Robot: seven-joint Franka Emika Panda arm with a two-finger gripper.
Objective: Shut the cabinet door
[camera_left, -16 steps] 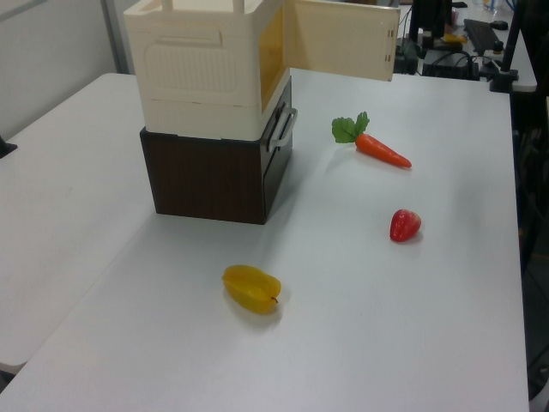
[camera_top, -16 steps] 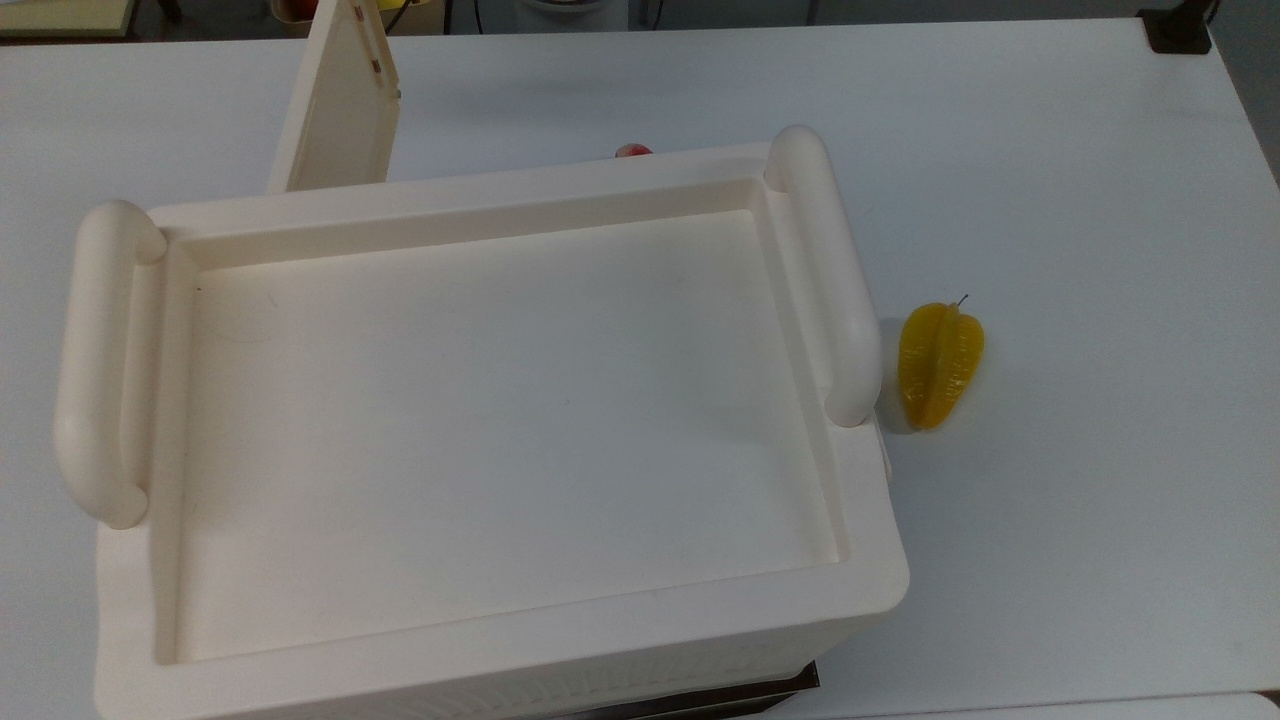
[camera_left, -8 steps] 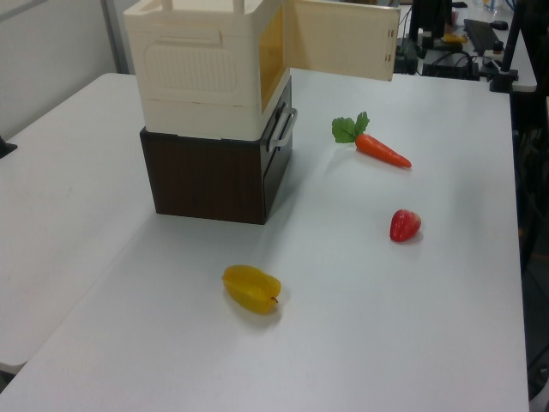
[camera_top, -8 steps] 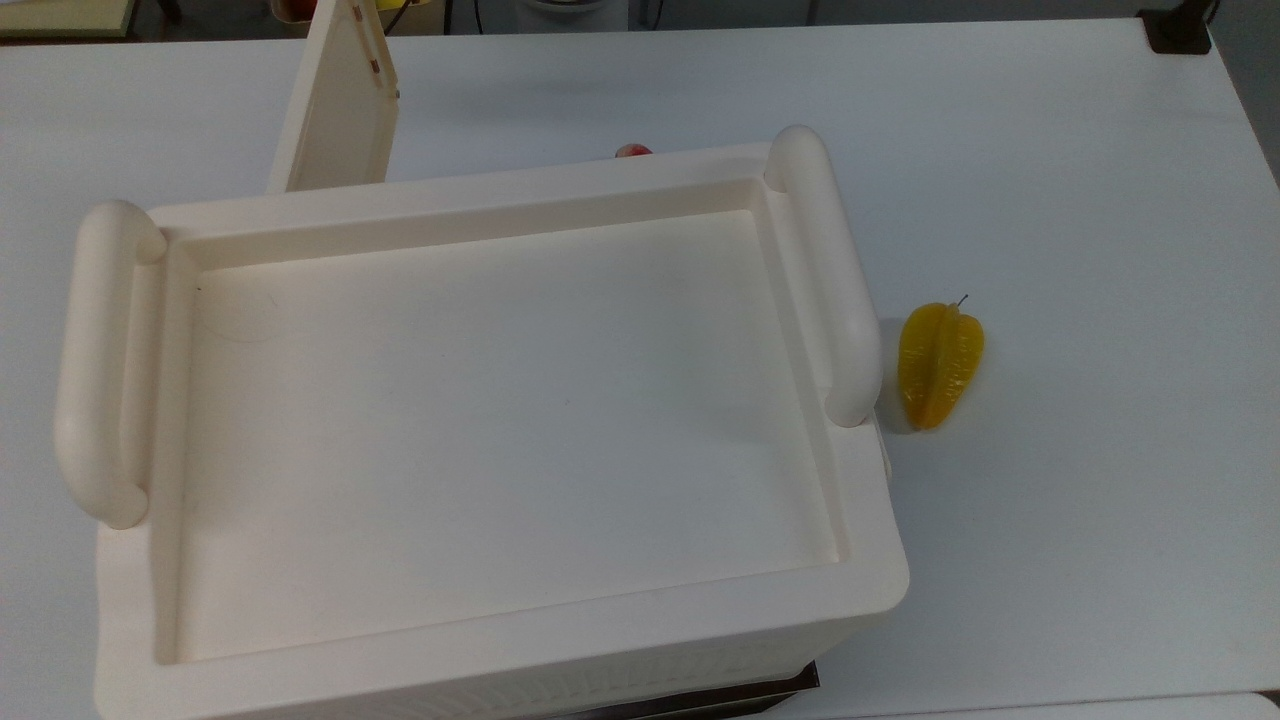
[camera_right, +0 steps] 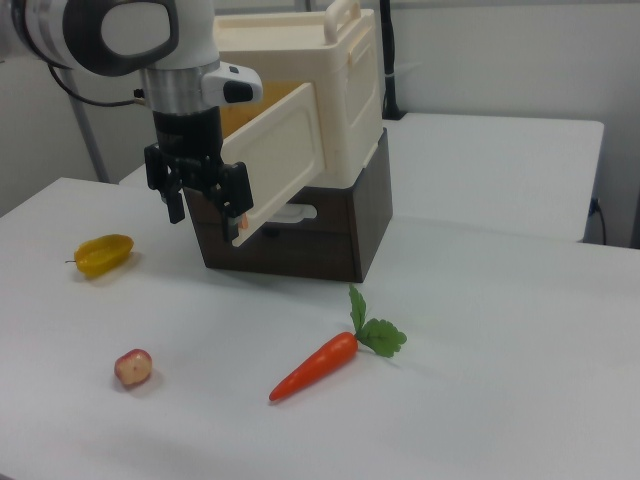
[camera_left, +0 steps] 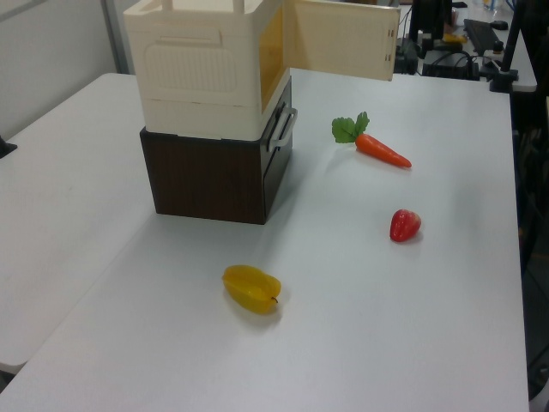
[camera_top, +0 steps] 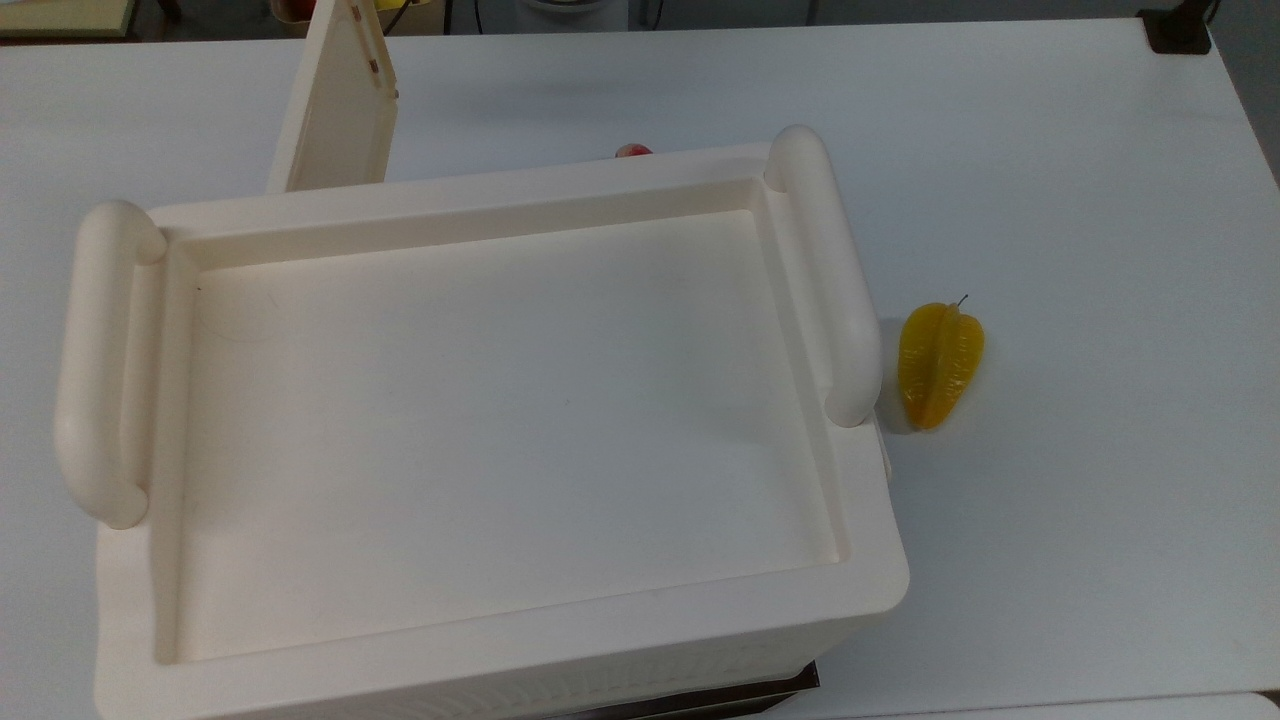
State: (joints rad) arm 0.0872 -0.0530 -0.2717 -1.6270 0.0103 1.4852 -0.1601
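The flat cream plastic cabinet door (camera_right: 275, 160) stands swung wide open from the large cream plastic cabinet (camera_right: 335, 95), which sits on a dark brown wooden box (camera_right: 330, 235) on the white table (camera_right: 500, 400). In the right view the black two-finger gripper (camera_right: 205, 212) hangs at the door's free left edge, fingers spread apart, the right one against the door's corner. A yellow starfruit (camera_right: 103, 254) lies at the right view's left, and an orange carrot (camera_right: 315, 366) nearer.

White rounded Panda arm link (camera_right: 110, 30) w/ grey round joint cap, upper left of right view — silver wrist ring below, black cable behind, black two-finger gripper (camera_right: 205, 210).
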